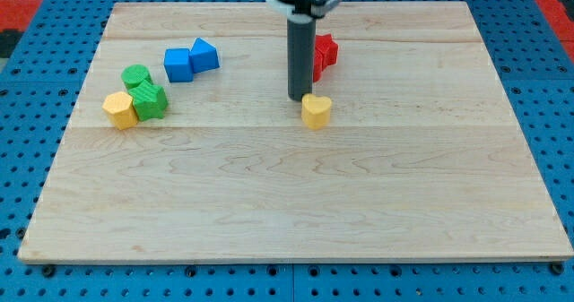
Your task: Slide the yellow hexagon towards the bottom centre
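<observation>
Camera view: my tip [298,99] rests just above a yellow heart-shaped block [315,111] near the board's middle, with nothing held.
At the view's left the yellow hexagon [118,110] touches a green block [149,99]; two blue blocks [190,61] lie above, and two red blocks sit behind the rod.

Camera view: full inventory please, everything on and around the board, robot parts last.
Light wooden board: 1, pale wood, fills most of the view.
Blue pegboard surface: 1, blue with holes, around the board.
Yellow hexagon block: 1, yellow, the view's left, touching the green blocks.
Green blocks: 2, green, the view's left, shapes unclear, clustered together.
Blue blocks: 2, blue, upper left, side by side.
Red blocks: 2, red, upper centre, partly hidden behind the rod, shapes unclear.
Yellow heart-like block: 1, yellow, centre.
My tip: 1, dark rod end, at the heart-like block's upper left edge, far from the hexagon.
</observation>
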